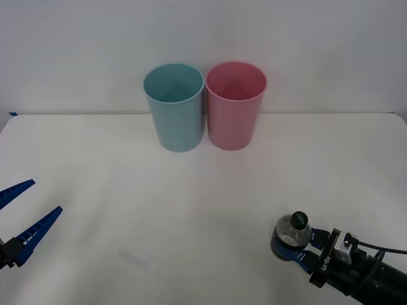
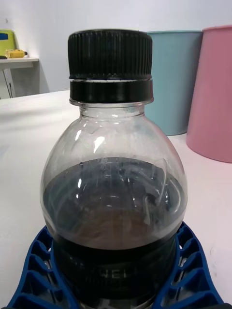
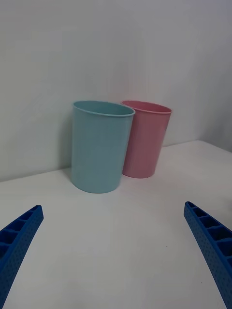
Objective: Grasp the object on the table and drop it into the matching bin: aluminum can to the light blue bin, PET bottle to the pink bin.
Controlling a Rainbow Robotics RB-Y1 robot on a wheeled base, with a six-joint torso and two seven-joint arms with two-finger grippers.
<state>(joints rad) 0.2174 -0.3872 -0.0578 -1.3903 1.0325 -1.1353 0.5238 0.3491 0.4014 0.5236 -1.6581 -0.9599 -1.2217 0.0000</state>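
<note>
Near the table's [image 1: 191, 210] right front corner, the right gripper [image 1: 289, 244] pinches the upright PET bottle [image 1: 292, 232] between its blue fingers [image 2: 193, 270]. Over at the left edge, the left gripper [image 1: 22, 216] waits with fingers spread.

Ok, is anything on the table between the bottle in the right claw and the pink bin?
Nothing visible. The right claw holds the PET bottle at the table's near right; bare white tabletop runs from there to the pink bin. The light blue bin stands beside the pink one, off that path.

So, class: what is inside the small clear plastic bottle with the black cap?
Dark brown liquid fills the lower part of the bottle; blue fingers grip its sides.
</note>
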